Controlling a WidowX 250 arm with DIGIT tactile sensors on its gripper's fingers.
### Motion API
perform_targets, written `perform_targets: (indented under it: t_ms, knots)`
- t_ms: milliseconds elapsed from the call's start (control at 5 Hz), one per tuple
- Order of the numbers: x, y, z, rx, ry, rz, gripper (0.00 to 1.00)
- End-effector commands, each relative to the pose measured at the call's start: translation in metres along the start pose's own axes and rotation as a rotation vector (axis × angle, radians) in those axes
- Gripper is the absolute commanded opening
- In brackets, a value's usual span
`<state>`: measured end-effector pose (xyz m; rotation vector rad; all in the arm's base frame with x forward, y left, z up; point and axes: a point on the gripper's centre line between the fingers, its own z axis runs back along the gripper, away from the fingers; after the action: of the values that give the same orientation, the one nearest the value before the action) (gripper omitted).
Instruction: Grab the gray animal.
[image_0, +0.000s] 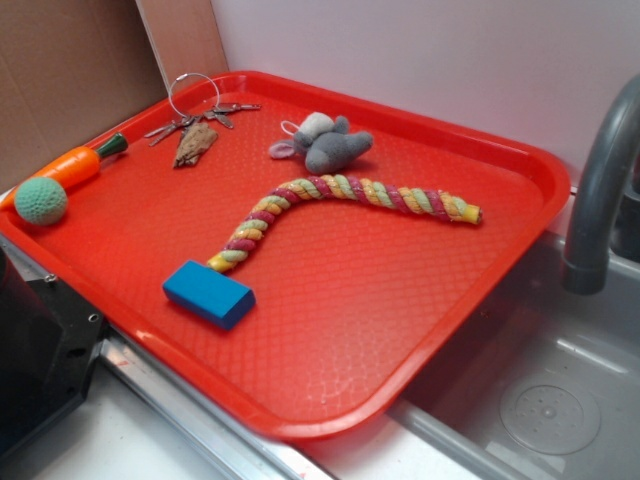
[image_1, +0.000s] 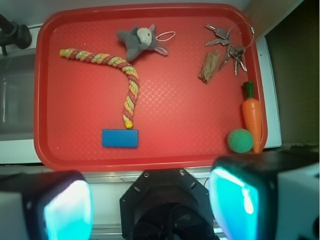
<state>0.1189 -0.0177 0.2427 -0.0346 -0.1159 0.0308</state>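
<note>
Nearest the wrist camera sit the gripper's (image_1: 150, 200) two fingers (image_1: 65, 207), spread wide apart and holding nothing, poised off the near edge of the red tray (image_1: 45, 100). At the far side of the tray lies the gray animal (image_1: 139, 42), a small plush mouse on its side, just beyond the bend of the braided rope (image_1: 131, 85) and apart from it. It looks soft, light and squashy, unlikely to slip or break; the plump dark body (image_0: 338, 150) seems the best place to pinch, since the thin loop (image_1: 166, 36) and ears are too flimsy. On the tray: one mouse, one rope, one blue block (image_1: 120, 138), one teal ball (image_1: 240, 140), one toy carrot (image_1: 252, 116), one bunch of keys (image_1: 231, 47) with a brown tag (image_1: 209, 66)
</note>
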Motion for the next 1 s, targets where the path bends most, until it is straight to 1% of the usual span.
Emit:
perform_targets:
  t_ms: [0, 200, 400, 600, 800]
  knots:
    - [0.0, 0.0, 0.0, 0.0, 0.0, 0.0, 1.0]
    - [0.038, 0.008, -0.041, 0.017, -0.028, 0.203, 1.0]
    - [0.083, 0.012, -0.066, 0.093, -0.022, 0.372, 1.0]
    - [0.127, 0.025, -0.094, 0.054, -0.131, 0.518, 1.0]
    - [0.147, 0.039, -0.13, 0.087, -0.157, 0.599, 1.0]
